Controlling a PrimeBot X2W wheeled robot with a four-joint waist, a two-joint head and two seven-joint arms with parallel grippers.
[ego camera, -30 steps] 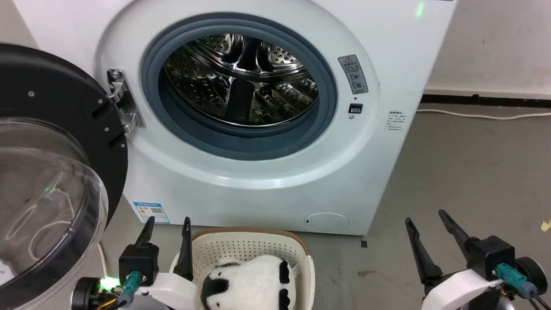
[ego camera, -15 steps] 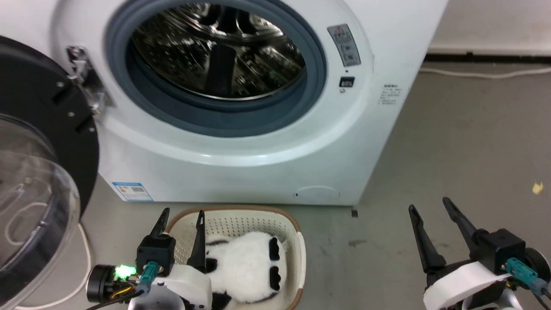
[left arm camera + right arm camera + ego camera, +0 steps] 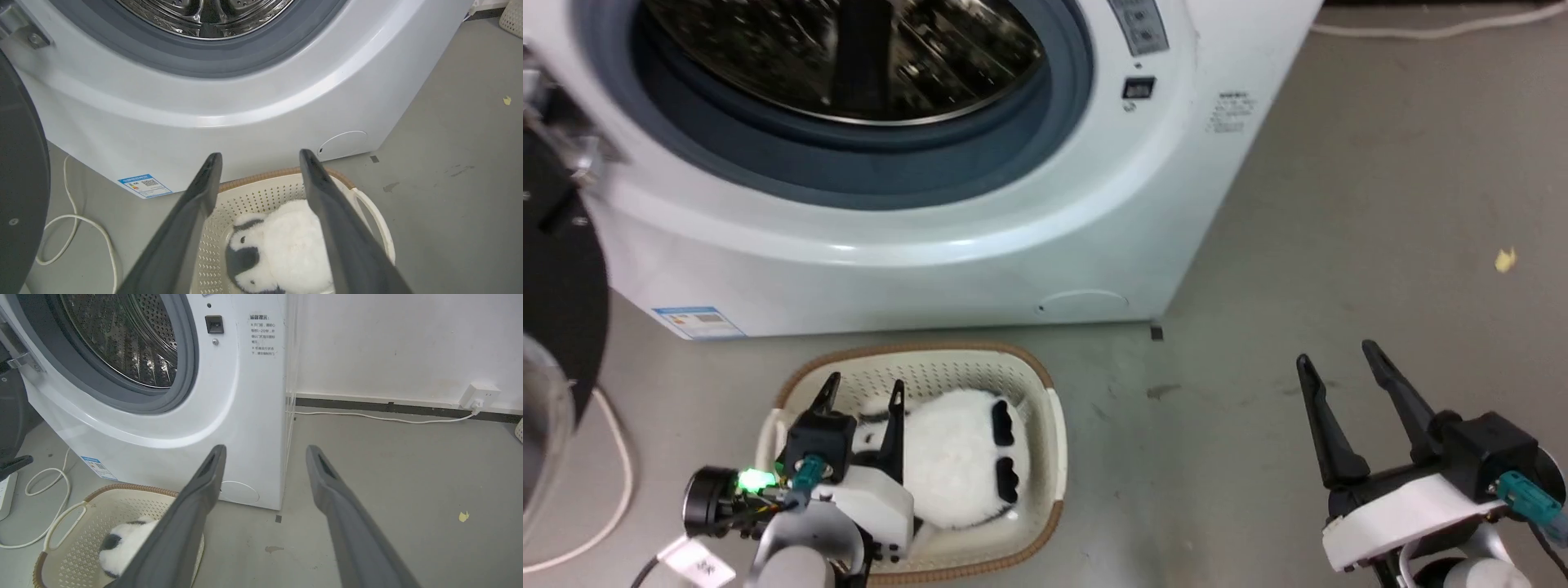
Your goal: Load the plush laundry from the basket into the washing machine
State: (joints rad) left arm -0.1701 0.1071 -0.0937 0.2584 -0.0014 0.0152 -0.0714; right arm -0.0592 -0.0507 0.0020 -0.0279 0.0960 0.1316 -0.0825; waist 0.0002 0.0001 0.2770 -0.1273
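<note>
Black-and-white toy (image 3: 956,457) lies in basket (image 3: 915,351) on floor (image 3: 1258,245), at 6 o'clock from washer (image 3: 931,269). Left gripper (image 3: 866,382) over basket, jaws open, empty. Right gripper (image 3: 1335,353) at 3 o'clock of basket, jaws open.

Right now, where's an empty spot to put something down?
Grey floor between the cream perforated basket and the right gripper is bare. Crowded: the fluffy white panda toy nearly fills the basket, left gripper over it.
</note>
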